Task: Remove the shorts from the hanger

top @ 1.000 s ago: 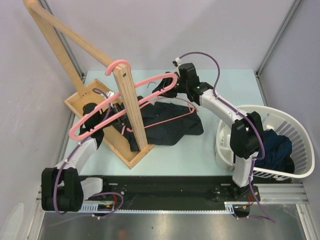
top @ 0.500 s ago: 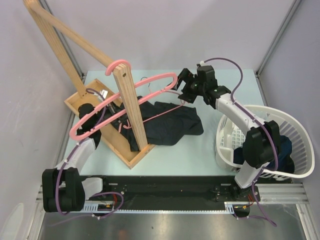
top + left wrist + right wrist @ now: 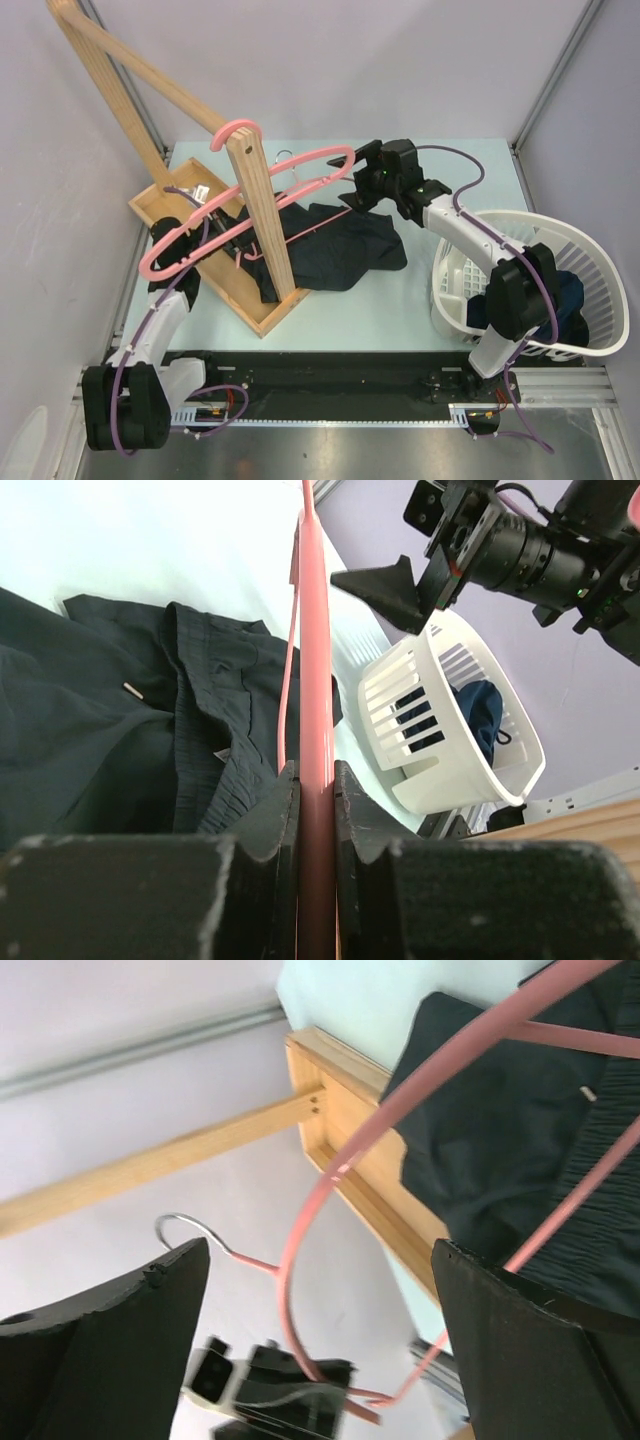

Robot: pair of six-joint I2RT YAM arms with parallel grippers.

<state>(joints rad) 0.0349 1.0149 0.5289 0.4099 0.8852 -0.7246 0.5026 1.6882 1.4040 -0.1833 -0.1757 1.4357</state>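
The pink hanger (image 3: 300, 168) hangs slanted across the wooden rack (image 3: 262, 225). My left gripper (image 3: 200, 228) is shut on the bar of a second pink hanger (image 3: 318, 680) at the left end. The blackish dark green shorts (image 3: 335, 245) lie crumpled on the table under the hanger, against its lower bar; they also show in the left wrist view (image 3: 150, 710) and the right wrist view (image 3: 500, 1150). My right gripper (image 3: 366, 186) is open at the hanger's right end, with the hanger's loop (image 3: 300, 1250) between its wide-apart fingers, touching neither. The navy shorts (image 3: 560, 298) lie in the basket.
A white laundry basket (image 3: 600, 345) stands at the right front and shows in the left wrist view (image 3: 450, 770). The wooden rack's tray (image 3: 165, 200) and tall slanted post (image 3: 120, 90) fill the left side. A metal hook (image 3: 185, 1228) tops the held hanger.
My right gripper drew away to the right, then came back left to the hanger's right end. My left gripper shifted slightly left and back with the hanger.
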